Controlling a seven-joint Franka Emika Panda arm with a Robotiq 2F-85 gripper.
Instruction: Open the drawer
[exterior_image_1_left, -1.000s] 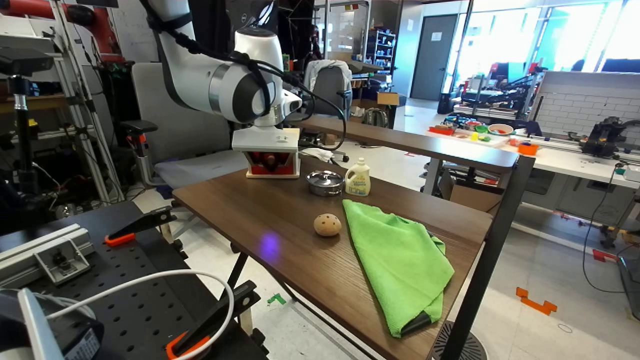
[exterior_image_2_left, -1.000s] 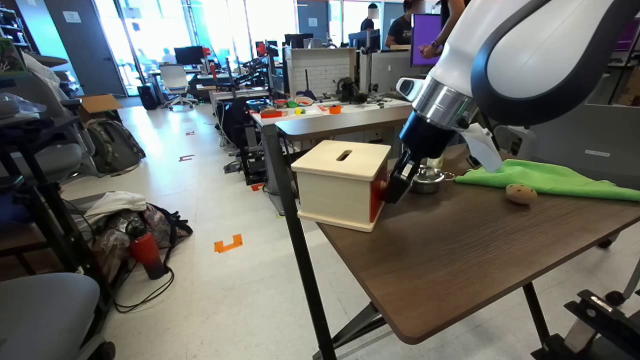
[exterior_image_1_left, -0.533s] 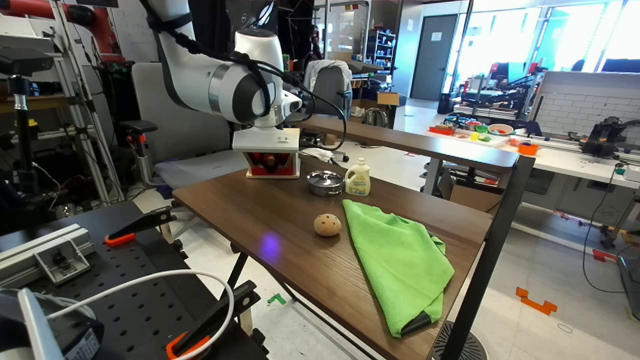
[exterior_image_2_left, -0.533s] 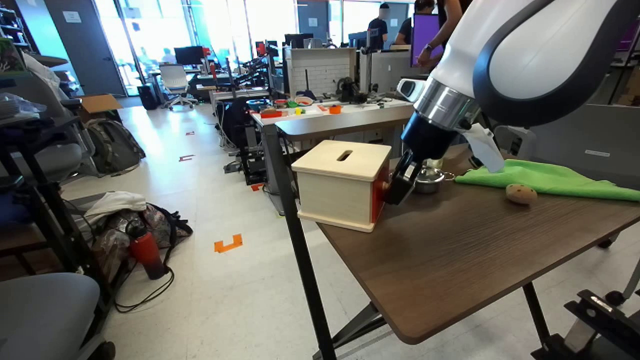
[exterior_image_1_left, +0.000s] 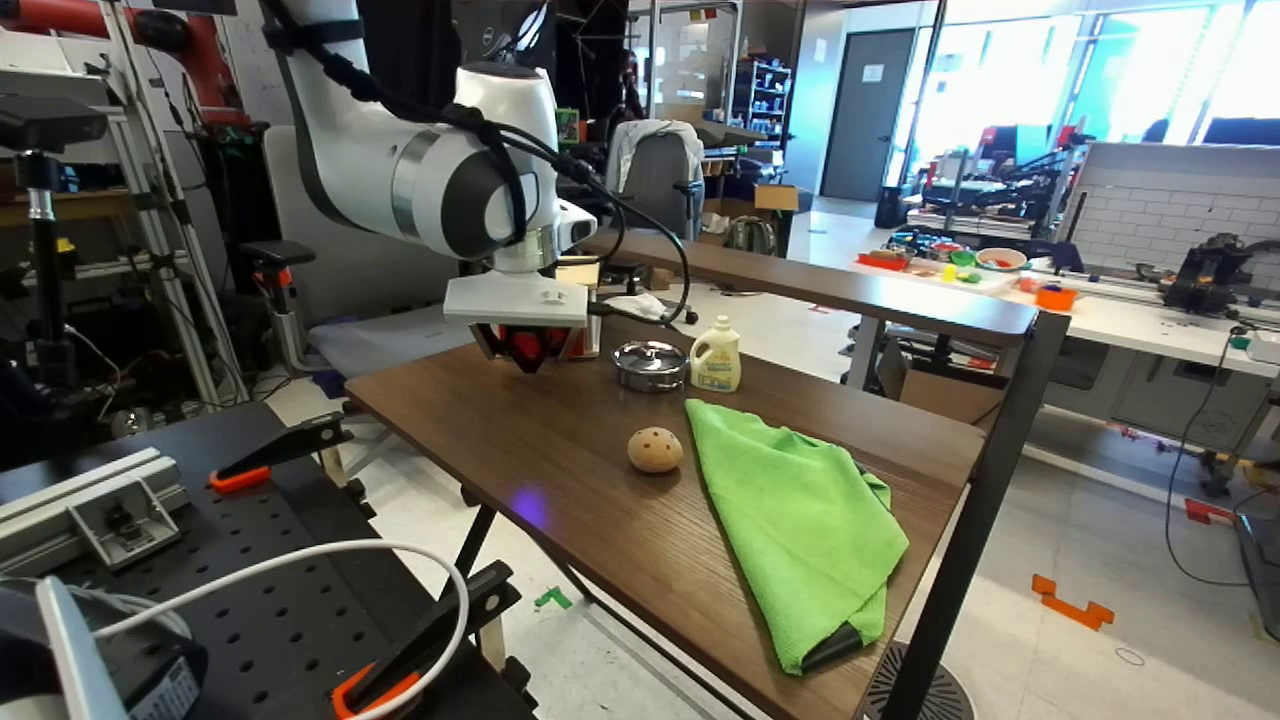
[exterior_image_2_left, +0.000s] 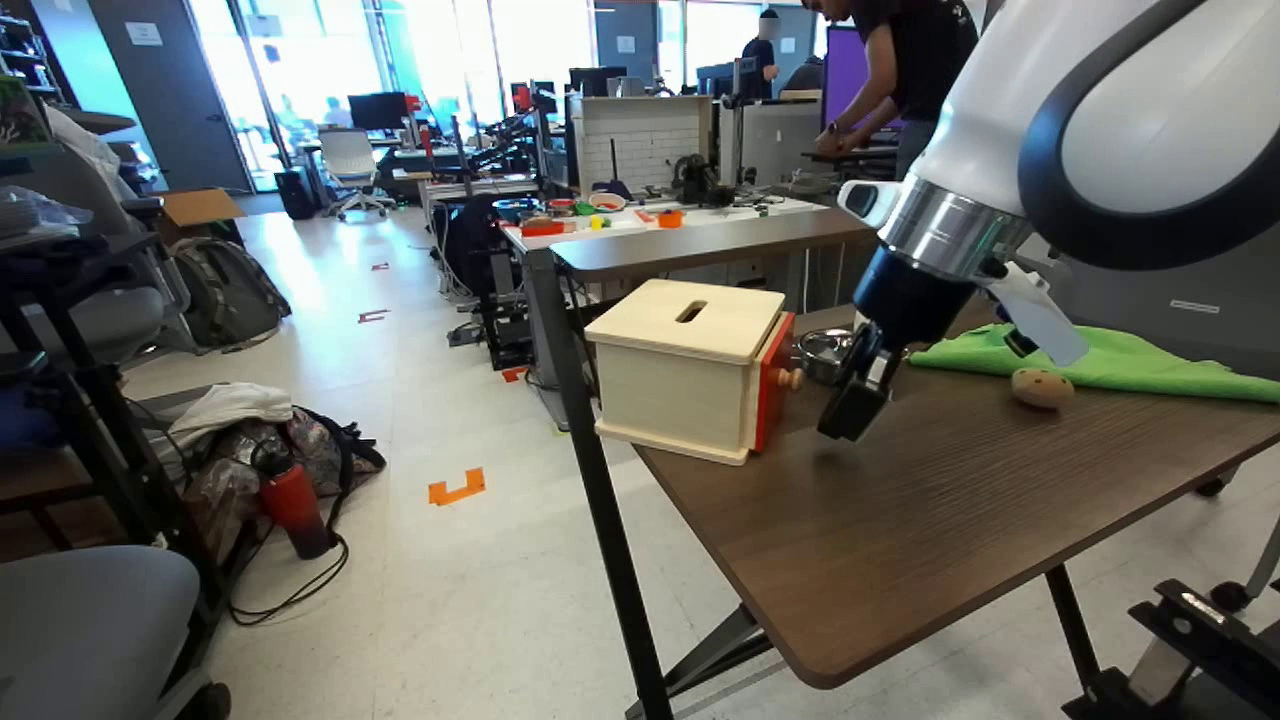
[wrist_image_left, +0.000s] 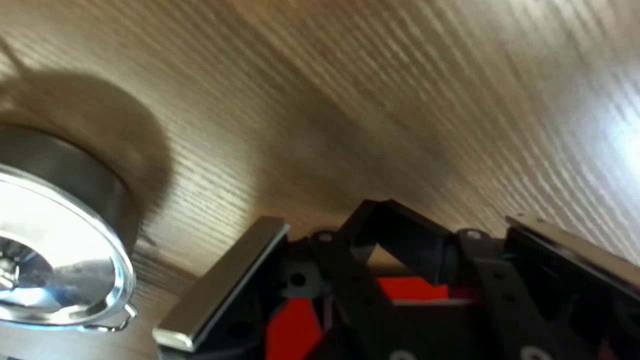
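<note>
One unreadable bottle label (exterior_image_1_left: 714, 376) — drawer (exterior_image_2_left: 770, 398) ajar

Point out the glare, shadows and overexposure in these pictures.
Wrist view: glare whitens the pot lid, and soft shadows lie beside the pot and ahead of the gripper. Both exterior views: the windows are blown out. In an exterior view, a purple spot shows on the tabletop.

A brown, wood-grained desk (exterior_image_2_left: 950, 530) is laid with several things
At one end a red-fronted drawer box (exterior_image_2_left: 670, 395) is stood upright; near it a lidded metal pot (exterior_image_1_left: 650, 368) is placed, with a cream bottle (exterior_image_1_left: 716, 358) just beside; farther along, a dotted tan ball (exterior_image_1_left: 655, 450) is set near a green cloth (exterior_image_1_left: 800, 530), by which a dark object (exterior_image_1_left: 835, 648) is partly covered
</note>
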